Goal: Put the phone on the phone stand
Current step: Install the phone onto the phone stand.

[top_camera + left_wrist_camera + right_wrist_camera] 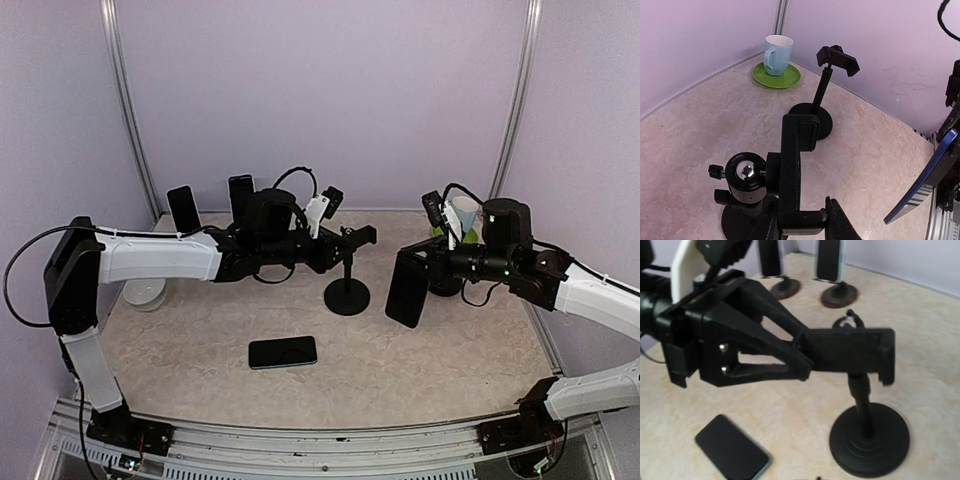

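Note:
A black phone stand (347, 296) stands mid-table on a round base. My left gripper (340, 243) is shut on its clamp (790, 165), with the fingers (840, 225) pinching the clamp's lower end beside the ball head (746, 172). The right wrist view shows the same grip on the clamp (850, 350), above the base (870, 437). My right gripper (422, 264) is shut on a dark phone (407, 288), held upright just right of the stand. Its blue edge (925, 180) shows in the left wrist view. The right gripper's own fingers are out of its wrist view.
A second phone (283, 352) lies flat in front of the stand. Two phones on stands (183, 208) (240, 200) stand at the back left. Another empty stand (832, 57) and a blue cup (777, 47) on a green saucer (790, 80) are at the back right. A white round object (145, 292) sits at the left.

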Controlling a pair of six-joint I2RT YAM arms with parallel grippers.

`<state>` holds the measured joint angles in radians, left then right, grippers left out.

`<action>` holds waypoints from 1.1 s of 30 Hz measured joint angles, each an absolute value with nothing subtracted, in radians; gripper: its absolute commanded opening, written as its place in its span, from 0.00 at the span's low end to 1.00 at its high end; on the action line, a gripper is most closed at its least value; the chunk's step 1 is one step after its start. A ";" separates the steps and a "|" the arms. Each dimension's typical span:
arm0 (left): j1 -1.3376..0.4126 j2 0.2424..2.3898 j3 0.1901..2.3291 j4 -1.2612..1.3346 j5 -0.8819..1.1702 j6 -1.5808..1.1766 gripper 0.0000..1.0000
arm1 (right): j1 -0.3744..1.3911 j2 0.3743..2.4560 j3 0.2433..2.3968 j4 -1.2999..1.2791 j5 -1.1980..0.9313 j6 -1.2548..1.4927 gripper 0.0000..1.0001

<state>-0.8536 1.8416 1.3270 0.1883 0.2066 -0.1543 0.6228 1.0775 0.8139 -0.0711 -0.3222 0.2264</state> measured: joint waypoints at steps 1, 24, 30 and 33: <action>-0.854 1.826 1.306 0.196 0.217 -0.148 0.00 | 0.622 1.079 0.817 -0.071 -0.341 0.220 0.00; -0.901 1.605 0.973 0.360 0.433 -0.072 0.00 | 0.621 1.109 0.906 -0.028 -0.767 0.072 0.00; -0.901 1.605 0.971 0.364 0.440 -0.065 0.00 | 0.621 1.134 0.906 0.023 -0.825 0.063 0.00; -0.901 1.605 0.971 0.364 0.440 -0.064 0.00 | 0.621 1.149 0.906 0.039 -0.839 0.051 0.00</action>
